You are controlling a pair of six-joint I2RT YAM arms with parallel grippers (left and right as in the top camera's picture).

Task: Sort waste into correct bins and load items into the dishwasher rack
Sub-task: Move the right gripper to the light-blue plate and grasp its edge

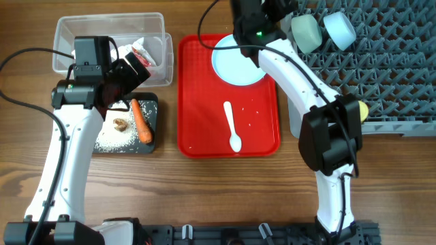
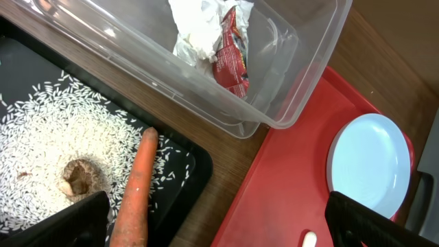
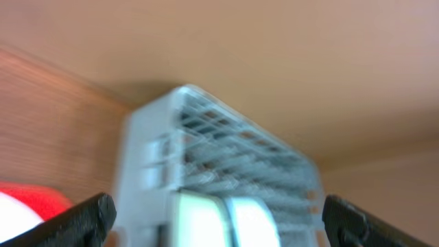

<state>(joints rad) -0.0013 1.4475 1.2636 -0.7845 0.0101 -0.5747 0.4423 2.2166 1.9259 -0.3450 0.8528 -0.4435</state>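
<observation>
The clear tub [image 1: 109, 30] holds the crumpled white paper with the red wrapper [image 1: 143, 54]; both also show in the left wrist view [image 2: 230, 48]. The black tray [image 1: 151, 102] holds rice [image 2: 48, 137], the carrot [image 1: 141, 121] and the brown scrap [image 1: 121, 124]. My left gripper [image 1: 135, 71] is open and empty between tub and tray. The pale-blue plate [image 1: 237, 61] and white spoon [image 1: 232, 126] lie on the red tray [image 1: 204, 102]. The mint bowl [image 1: 306, 33], blue bowl [image 1: 339, 29] and yellow cup [image 1: 363, 109] sit in the grey rack [image 1: 395, 68]. My right gripper [image 1: 276, 10] is open and empty, above the plate's far edge.
The right wrist view is blurred; it shows the rack [image 3: 219, 144] end-on with the two bowls [image 3: 226, 223] between the fingers' line of sight. No rice grains lie on the red tray near the spoon. Bare wooden table lies in front of the trays.
</observation>
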